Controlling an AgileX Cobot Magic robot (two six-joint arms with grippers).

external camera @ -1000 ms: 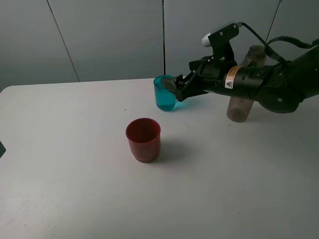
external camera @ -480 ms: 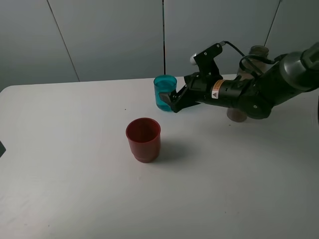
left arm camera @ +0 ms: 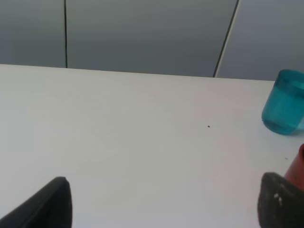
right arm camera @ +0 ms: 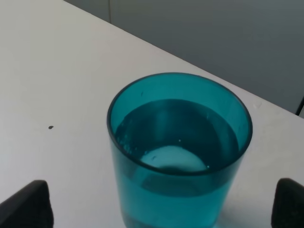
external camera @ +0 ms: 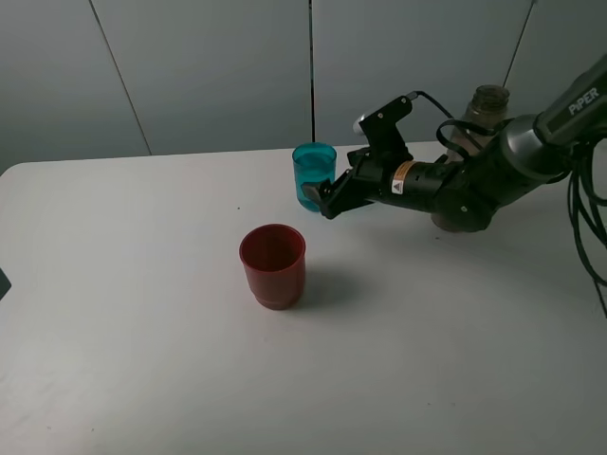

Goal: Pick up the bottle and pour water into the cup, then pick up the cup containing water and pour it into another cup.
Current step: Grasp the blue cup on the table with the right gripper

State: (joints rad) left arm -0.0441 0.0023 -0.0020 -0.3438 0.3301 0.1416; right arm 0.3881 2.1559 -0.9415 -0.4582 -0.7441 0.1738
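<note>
The teal cup [external camera: 314, 175] stands at the back of the white table, holding water up to about two thirds, as the right wrist view shows [right arm camera: 179, 152]. My right gripper [external camera: 319, 199] is open, its fingertips just short of the teal cup, not yet around it. The red cup [external camera: 273, 265] stands upright and empty, nearer the front and slightly left. The smoky bottle [external camera: 487, 102] stands behind my right arm, mostly hidden by it. In the left wrist view my left gripper [left arm camera: 166, 204] is open and empty, low over the table, with the teal cup [left arm camera: 285, 102] and the red cup's edge [left arm camera: 299, 164] far off to one side.
The white table [external camera: 142, 360] ends at a grey panelled wall behind the cups. The right arm's cables [external camera: 588, 218] hang at the right edge of the exterior view.
My right arm has dropped lower and slid left, bringing its open fingers down just short of the teal cup. Both cups and the bottle have stayed put.
</note>
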